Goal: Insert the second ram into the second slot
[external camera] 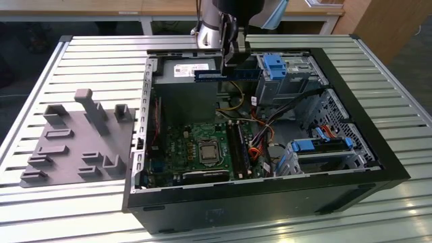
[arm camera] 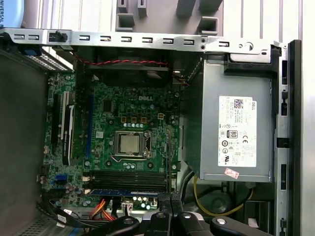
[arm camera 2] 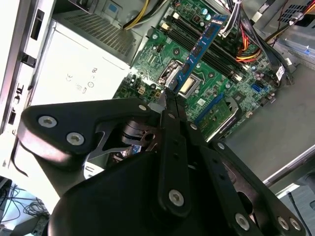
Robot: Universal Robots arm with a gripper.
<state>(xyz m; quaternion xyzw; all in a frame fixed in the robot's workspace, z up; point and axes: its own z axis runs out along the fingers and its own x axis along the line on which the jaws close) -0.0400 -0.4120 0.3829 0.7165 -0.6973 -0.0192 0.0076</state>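
Note:
My gripper [external camera: 233, 65] hangs over the back of the open computer case [external camera: 270, 192], shut on the second ram [external camera: 226, 75]. That ram is a thin blue stick held level, high above the motherboard [external camera: 196, 147]. In the second wrist view the fingers [arm camera 2: 170, 110] pinch the middle of the second ram [arm camera 2: 199, 49], which reaches out over the board. In the first wrist view the held ram [arm camera: 169, 162] shows edge-on above the gripper [arm camera: 170, 209]. The dark slots [external camera: 238, 146] [arm camera: 128, 178] lie beside the processor socket [arm camera: 129, 145]. A blue strip [arm camera: 125, 192] sits along the outermost slot.
A grey power supply [arm camera: 236, 132] fills the case's rear corner. Drive cages with blue tabs [external camera: 276, 66] [external camera: 320, 146] and orange and black cables [external camera: 260, 149] crowd the exterior view's right. A grey peg fixture [external camera: 78, 142] lies on the slatted table [external camera: 94, 50] at the exterior view's left.

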